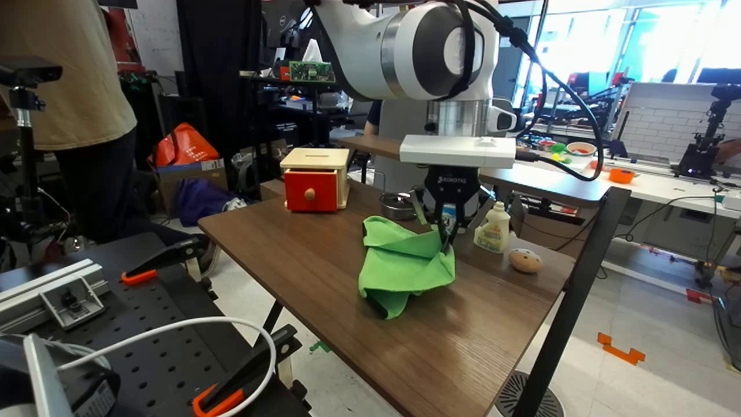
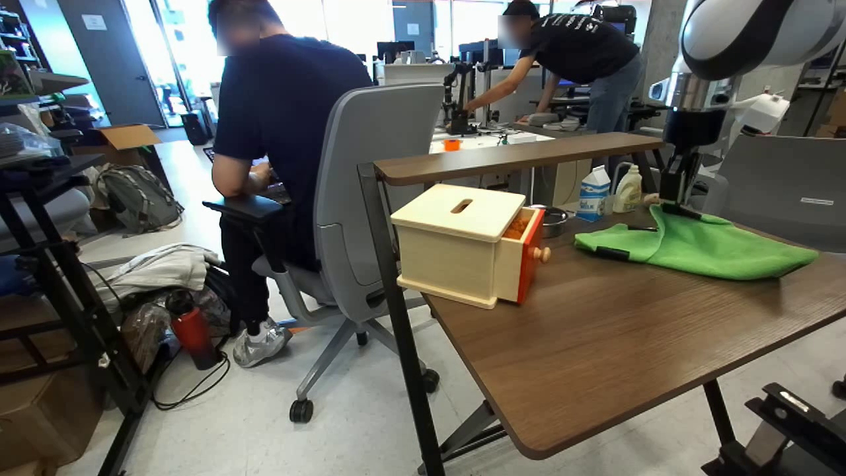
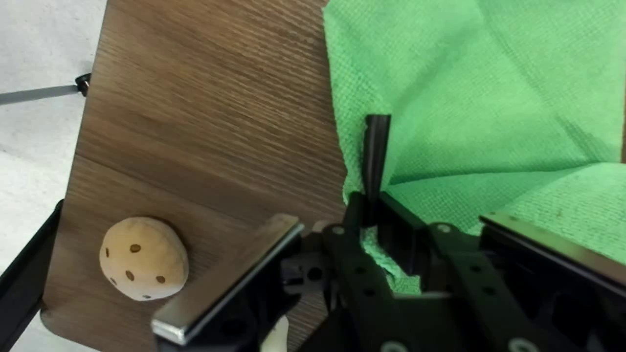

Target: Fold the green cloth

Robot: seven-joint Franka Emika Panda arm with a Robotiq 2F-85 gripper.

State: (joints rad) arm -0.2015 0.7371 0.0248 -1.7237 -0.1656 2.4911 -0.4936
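The green cloth lies crumpled on the brown table, with part folded over itself. It has black strips on its edges, seen in an exterior view. My gripper points down at the cloth's edge, nearest the yellow bottle. In the wrist view, the cloth fills the upper right. The fingertips are closed together at the cloth's edge, with a black strip running out from between them. Green fabric shows between the fingers below the tips. The part pinched inside the tips is hidden.
A wooden box with a partly open red drawer stands at one table end. A metal pot, milk carton and yellow bottle stand behind the cloth. A spotted round toy lies near the table edge. A raised shelf runs behind.
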